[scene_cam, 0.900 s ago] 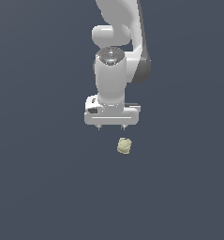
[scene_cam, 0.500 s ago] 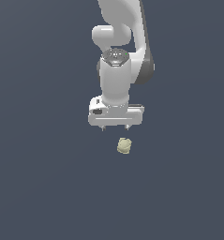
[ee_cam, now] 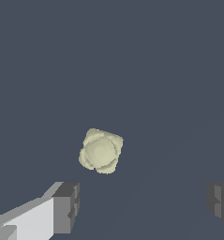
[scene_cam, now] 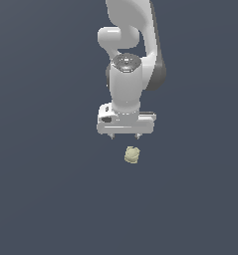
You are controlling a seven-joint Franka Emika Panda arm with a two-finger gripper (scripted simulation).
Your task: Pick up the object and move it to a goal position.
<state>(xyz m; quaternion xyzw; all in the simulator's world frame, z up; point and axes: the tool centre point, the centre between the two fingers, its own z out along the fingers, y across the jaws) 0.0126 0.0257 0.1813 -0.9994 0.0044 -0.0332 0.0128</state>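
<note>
All around me is a flat, dark blue-grey floor [scene_cam: 46,189]. My big white robot arm [scene_cam: 128,64] hangs down over it. At its end is my white pincer [scene_cam: 124,136] with two short dark fingers [ee_cam: 66,206], and they are wide apart with nothing between them. The small, lumpy, pale yellow ball [scene_cam: 132,155] sits on the floor just below my pincer, not touching it. In my wrist view the ball [ee_cam: 100,151] lies near the fingers, not between them.
</note>
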